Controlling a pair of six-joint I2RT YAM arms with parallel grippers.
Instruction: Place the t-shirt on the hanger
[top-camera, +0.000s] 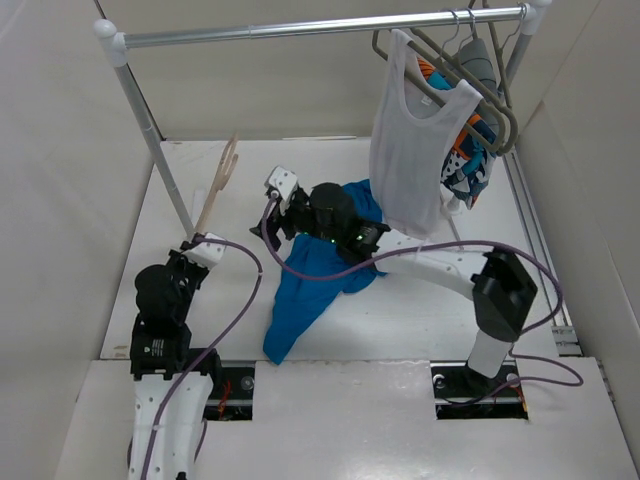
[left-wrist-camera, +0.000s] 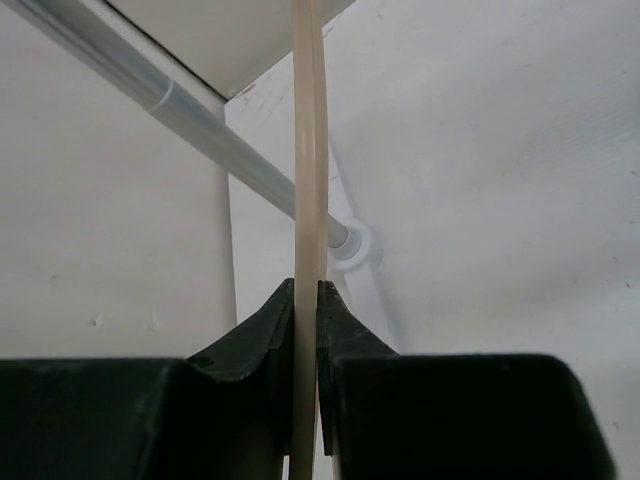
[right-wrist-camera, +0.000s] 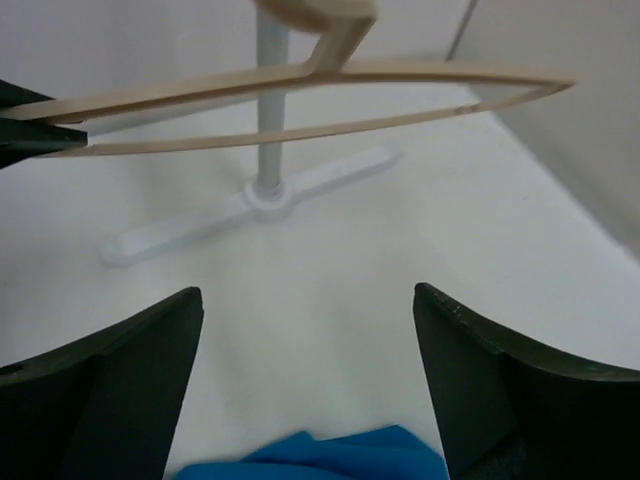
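The pale beige hanger (top-camera: 218, 182) stands up off the table at the left, and my left gripper (top-camera: 200, 240) is shut on its lower end. In the left wrist view the thin hanger bar (left-wrist-camera: 308, 180) runs straight up between the closed jaws of the left gripper (left-wrist-camera: 306, 300). The blue t-shirt (top-camera: 310, 280) lies crumpled on the table at the centre, partly under my right arm. My right gripper (top-camera: 272, 222) hovers at the shirt's upper left edge, open and empty. In the right wrist view the right gripper (right-wrist-camera: 305, 292) faces the hanger (right-wrist-camera: 300, 100), with the t-shirt (right-wrist-camera: 320, 455) at the bottom edge.
A clothes rack spans the back, its rail (top-camera: 320, 25) overhead and its left pole (top-camera: 150, 130) next to the hanger. A white tank top (top-camera: 410, 150) and a patterned garment (top-camera: 470, 160) hang on grey hangers (top-camera: 480, 70) at the right. The rack foot (right-wrist-camera: 250, 205) lies beyond the right gripper.
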